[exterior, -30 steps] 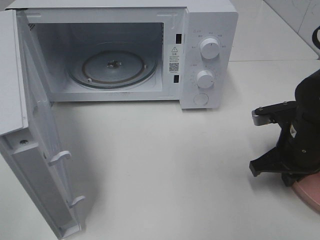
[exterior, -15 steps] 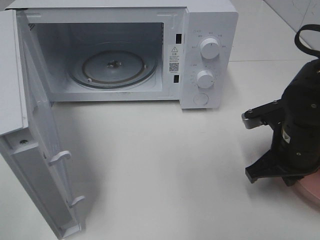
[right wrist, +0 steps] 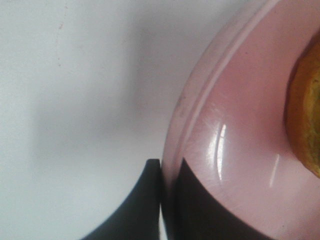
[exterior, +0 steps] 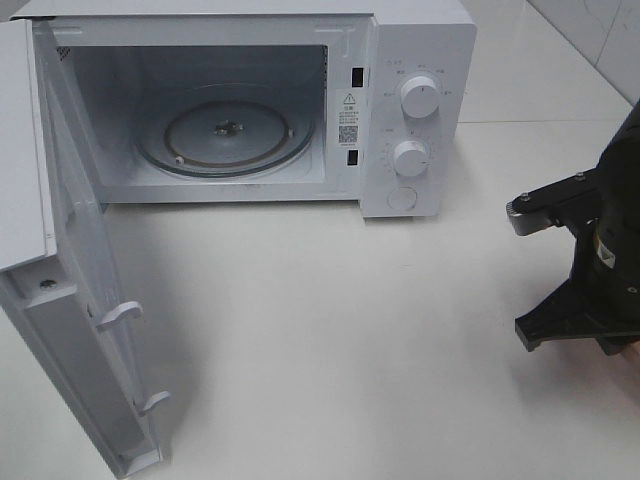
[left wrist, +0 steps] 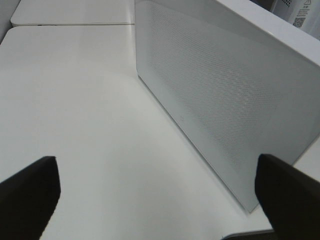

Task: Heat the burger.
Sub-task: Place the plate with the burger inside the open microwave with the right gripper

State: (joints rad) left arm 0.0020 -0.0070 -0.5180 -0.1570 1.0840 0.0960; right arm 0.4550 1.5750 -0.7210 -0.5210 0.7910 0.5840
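White tabletop (exterior: pixel 300 330) runs under everything. Farthest left, only the wrist view gives us the left gripper (left wrist: pixel 156 165), jaws spread wide and empty beside the microwave door (exterior: pixel 75 300), which stands open. The microwave (exterior: pixel 420 60) holds a glass turntable (exterior: pixel 225 135); its warning sticker (exterior: pixel 347 115) is too small for us to read. From above we see just the black right arm (exterior: pixel 600 260). Its wrist view shows the right gripper (right wrist: pixel 167 192) clamped on the rim of the pink plate (right wrist: pixel 235 150), where the burger (right wrist: pixel 306 125) sits, showing only a golden-brown edge.

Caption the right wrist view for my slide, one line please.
Right hand shut on the rim of the pink plate, burger partly in view on it, white table beneath.
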